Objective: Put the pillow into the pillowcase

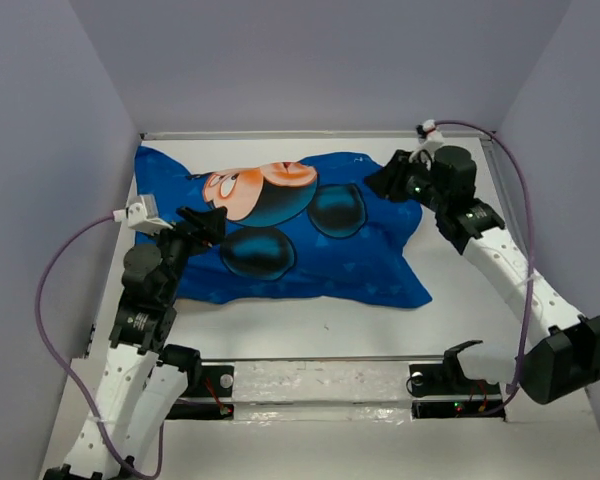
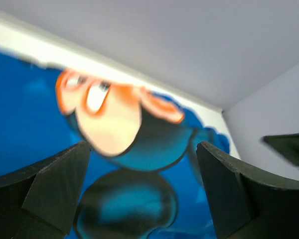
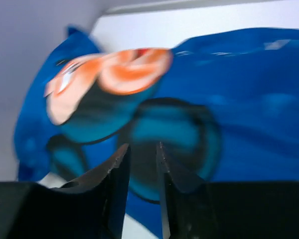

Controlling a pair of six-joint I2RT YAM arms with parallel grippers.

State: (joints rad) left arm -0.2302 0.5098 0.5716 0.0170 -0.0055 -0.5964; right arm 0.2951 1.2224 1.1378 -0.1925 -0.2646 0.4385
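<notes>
Pillowcase (image 1: 310, 240) lies blue-side up; L end effector (image 2: 142, 149) wide, R end effector (image 3: 142, 147) narrow.

One pillowcase (image 1: 310, 245), blue face up, bearing one cartoon mouse (image 1: 270, 205), lying toward the far edge of the single surface (image 1: 310, 330). Two arms, left arm (image 1: 145, 300) and right arm (image 1: 510, 265), with one tool apiece: left tool (image 1: 205, 222), right tool (image 1: 385, 182). Two purple cables (image 1: 55, 270), one per arm.
</notes>
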